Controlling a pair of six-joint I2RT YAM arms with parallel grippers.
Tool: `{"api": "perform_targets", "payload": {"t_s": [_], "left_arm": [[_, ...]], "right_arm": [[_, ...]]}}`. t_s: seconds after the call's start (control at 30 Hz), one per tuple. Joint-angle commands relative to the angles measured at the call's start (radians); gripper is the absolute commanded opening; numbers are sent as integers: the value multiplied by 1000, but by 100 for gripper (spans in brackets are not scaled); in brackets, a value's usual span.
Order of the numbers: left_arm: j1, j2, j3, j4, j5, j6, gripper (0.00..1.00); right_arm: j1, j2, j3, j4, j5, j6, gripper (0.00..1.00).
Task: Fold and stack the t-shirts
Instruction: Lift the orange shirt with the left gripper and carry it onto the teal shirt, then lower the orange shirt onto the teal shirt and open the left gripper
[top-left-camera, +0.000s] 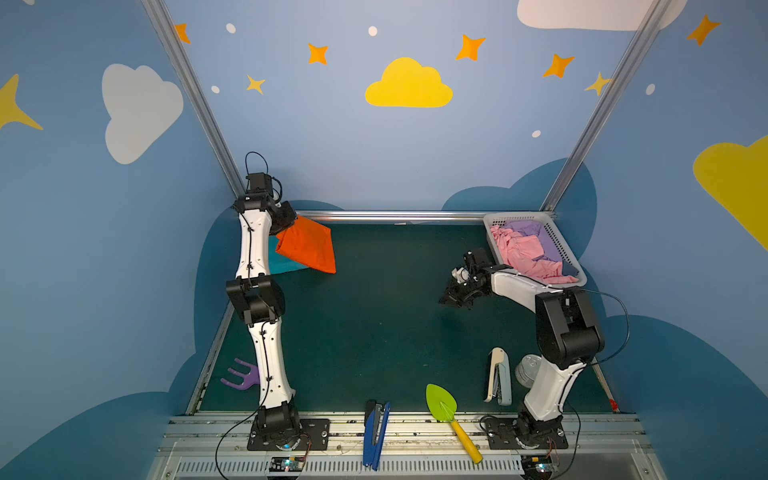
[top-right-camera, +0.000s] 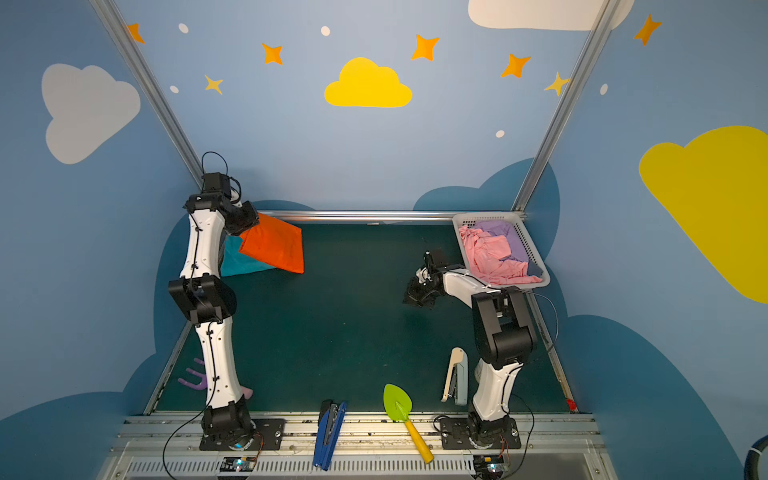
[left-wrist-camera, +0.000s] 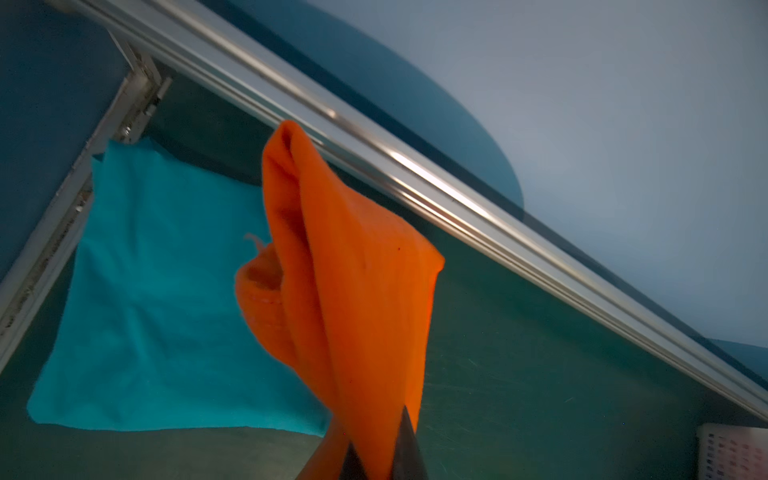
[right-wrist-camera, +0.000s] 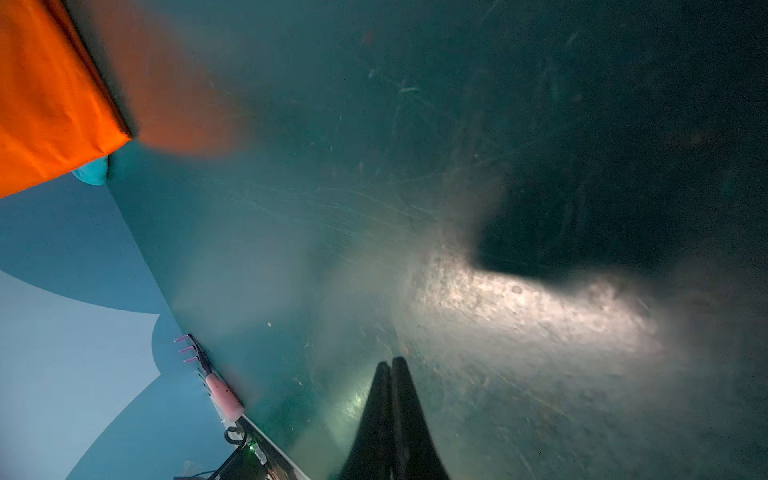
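Blue walls with painted clouds and stars are seen around a dark green mat (top-left-camera: 374, 316) in both top views. At the far left corner the teal shirt (top-left-camera: 284, 262) is laid flat on the mat, largely covered by the folded orange shirt (top-left-camera: 309, 247). The orange shirt is gripped at its far corner by the left gripper (top-left-camera: 293, 222). Whether its lower edge touches the mat cannot be told. The right gripper (top-left-camera: 448, 300) is poised low over bare mat right of centre, well apart from both shirts and near a white basket (top-left-camera: 521, 216) filled with pink and purple cloth. A purple fork (top-left-camera: 241, 376), a blue stapler (top-left-camera: 376, 432), a green trowel (top-left-camera: 441, 403), a white stapler (top-left-camera: 498, 376) and a tin (top-left-camera: 528, 370) are spread along the near edge.

Left wrist: orange cloth is seen clamped between the two dark fingers (left-wrist-camera: 409, 451), bunched in hanging folds. The teal shirt (left-wrist-camera: 158, 291) is spread square beyond it, against the corner rails.

Right wrist: the right gripper (right-wrist-camera: 392, 368) is seen with jaws pressed together and nothing between them, over scratched mat. A corner of the orange shirt (right-wrist-camera: 50, 104) is caught at the edge of view, with a scrap of teal beneath it.
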Motion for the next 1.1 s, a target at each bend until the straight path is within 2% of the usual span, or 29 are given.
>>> {"api": "perform_targets", "payload": {"t_s": [0.0,0.5,0.7,0.9,0.97,1.07], "left_arm": [[19,-68,33,-7,19,28,4],[128,6,3,32,93,13,4],[145,84,-61,87,100,25,7],[162,193,-54,99,61,23,6],[172,223,-37,101,31,17,9],[180,255,14,70,-13,14,21]], "right_arm": [[11,18,36,-2,5,6,4],[29,41,56,-13,13,11,4],[34,51,61,-9,11,15,3],[37,58,60,-15,14,11,3],[37,61,61,-19,19,8,3],[37,63,56,-12,15,9,2]]}}
